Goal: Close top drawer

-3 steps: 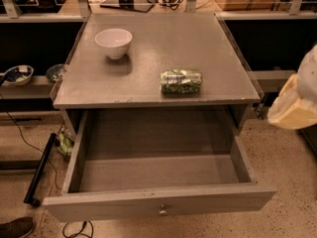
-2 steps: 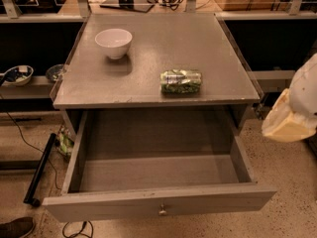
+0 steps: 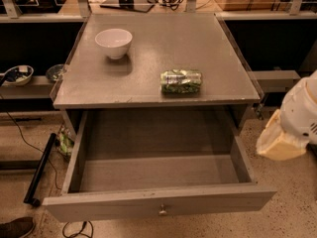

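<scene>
Gripper (image 3: 280,142) half cut off at right edge, beside pulled-out top drawer (image 3: 208,202); state impossible to tell. On tabletop (image 3: 213,43): 1 white bowl (image 3: 114,42), 1 green packet (image 3: 181,81).

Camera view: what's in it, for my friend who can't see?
The top drawer of a grey table is pulled wide open, empty. A white bowl and green packet sit on top; the gripper hangs at the right, not touching it.

The claw (image 3: 276,144) at the right edge is just a pale blob, and its arm (image 3: 304,114) is cut off there. The shoe (image 3: 15,228) at lower left is cropped too.
</scene>
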